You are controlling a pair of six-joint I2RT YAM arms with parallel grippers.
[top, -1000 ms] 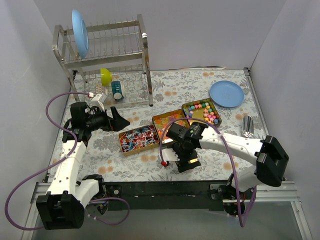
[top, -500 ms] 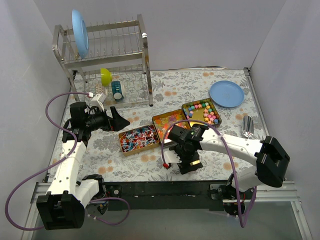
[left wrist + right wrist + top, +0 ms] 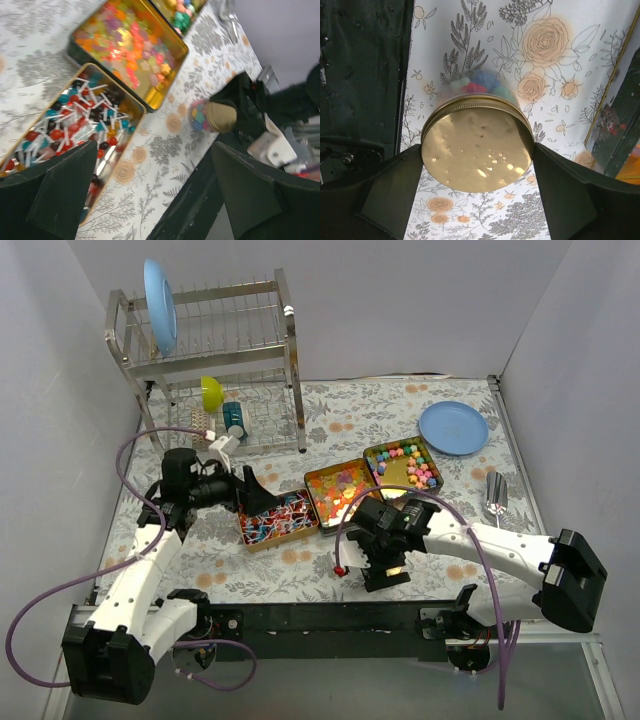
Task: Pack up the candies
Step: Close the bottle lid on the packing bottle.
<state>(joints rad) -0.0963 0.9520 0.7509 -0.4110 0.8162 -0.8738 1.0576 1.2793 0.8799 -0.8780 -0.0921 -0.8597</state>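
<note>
Candies (image 3: 408, 462) in tins (image 3: 372, 452) on floral tablecloth (image 3: 350, 420), grey walls (image 3: 400, 310), right gripper (image 3: 385, 565) clasping jar (image 3: 477, 150), left gripper (image 3: 262, 495) wide

In the right wrist view the lid (image 3: 477, 150) covers nearly all of the jar (image 3: 451, 86), so only a blur of candies (image 3: 482, 82) shows past its rim. From above, the jar is mostly hidden under the right gripper (image 3: 385, 568). The left wrist view is soft. There the lollipop tin (image 3: 75, 120) runs behind 1 finger (image 3: 55, 195) of the left gripper (image 3: 154, 147), and the top edge cuts off the right tin (image 3: 182, 12).
</note>
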